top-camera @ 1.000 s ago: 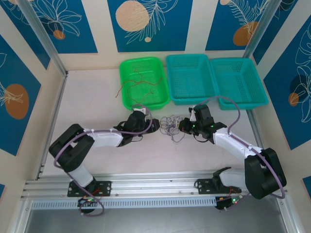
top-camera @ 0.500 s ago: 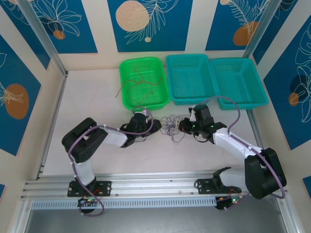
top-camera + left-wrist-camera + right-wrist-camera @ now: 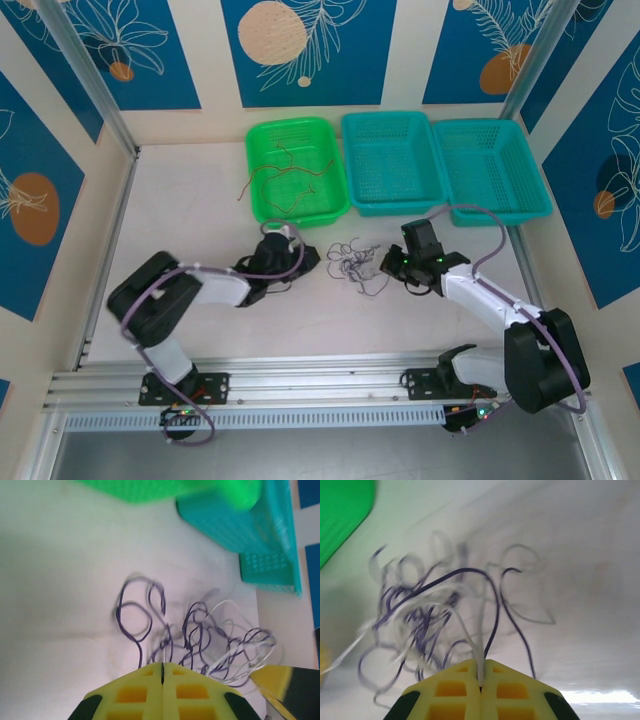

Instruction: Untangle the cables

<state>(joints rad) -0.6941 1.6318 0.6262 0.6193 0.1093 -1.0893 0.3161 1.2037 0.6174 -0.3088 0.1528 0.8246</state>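
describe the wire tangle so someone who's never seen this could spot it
On the pale table, look just in front of the green basket and the teal basket beside it. The tangle of cables lies between the left gripper and the right gripper. Its loops are dark purple and whitish, unlike the reddish wires in the green basket.

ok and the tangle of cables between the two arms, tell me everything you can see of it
The tangle of cables is a loose knot of thin curly wires, dark purple and whitish, looping over and through each other. It lies on the pale table, between the two arms, nearer than the green basket and apart from it. A whitish strand and a dark one run into the shut right pincer. Other dark strands run under the tips of the shut left pincer; whether it pinches them is unclear.
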